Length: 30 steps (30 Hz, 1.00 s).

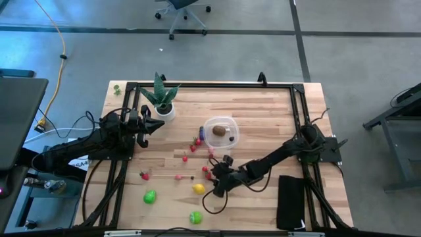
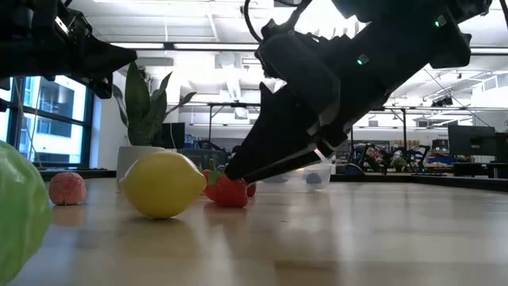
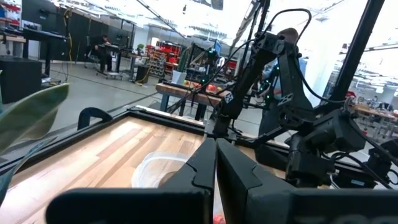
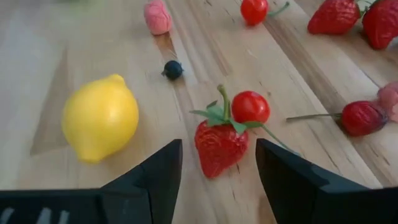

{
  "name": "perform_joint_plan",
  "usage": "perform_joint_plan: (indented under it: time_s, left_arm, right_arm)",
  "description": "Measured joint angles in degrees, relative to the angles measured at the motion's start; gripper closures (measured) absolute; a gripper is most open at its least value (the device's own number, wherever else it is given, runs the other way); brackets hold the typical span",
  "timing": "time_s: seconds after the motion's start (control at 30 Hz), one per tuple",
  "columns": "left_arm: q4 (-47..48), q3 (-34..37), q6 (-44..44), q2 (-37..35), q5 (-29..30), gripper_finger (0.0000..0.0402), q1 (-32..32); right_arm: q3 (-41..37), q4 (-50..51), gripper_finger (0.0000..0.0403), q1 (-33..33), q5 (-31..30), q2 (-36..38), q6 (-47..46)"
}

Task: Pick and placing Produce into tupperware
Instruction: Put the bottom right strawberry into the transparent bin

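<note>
Wooden tabletop (image 1: 263, 112): right gripper (image 4: 217, 165), jaws spread, straddles a strawberry (image 4: 217, 146); closing comes next. Left gripper (image 3: 216, 163) waits, jaws pressed together.

A potted plant (image 1: 160, 99) stands beside the left gripper.

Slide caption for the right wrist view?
Open right gripper lowered around a strawberry, lemon beside it.

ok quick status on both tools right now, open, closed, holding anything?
Left tool: closed, empty, raised beside the potted plant.
Right tool: open, empty, fingers either side of the strawberry, lemon alongside.
</note>
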<state>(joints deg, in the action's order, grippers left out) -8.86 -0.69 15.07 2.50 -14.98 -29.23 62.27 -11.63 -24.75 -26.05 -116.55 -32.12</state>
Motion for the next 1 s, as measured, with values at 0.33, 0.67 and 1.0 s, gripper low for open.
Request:
perform_joint_plan:
  time_s: [0.33, 0.67, 1.0]
  left_arm:
    - [-0.01, 0.00, 0.00, -0.02, 0.01, 0.0399, 0.00]
    - [-0.01, 0.02, 0.02, 0.00, -0.01, 0.0399, 0.00]
    - [-0.01, 0.00, 0.00, -0.02, -0.01, 0.0399, 0.00]
  right_arm:
    - [0.02, -4.26, 0.0208, 0.62, 1.65, -2.80, 1.52]
    - [0.02, -5.44, 0.0208, 2.42, 3.69, -2.80, 2.63]
    - [0.02, -5.41, 0.0208, 2.99, 5.16, -2.80, 5.28]
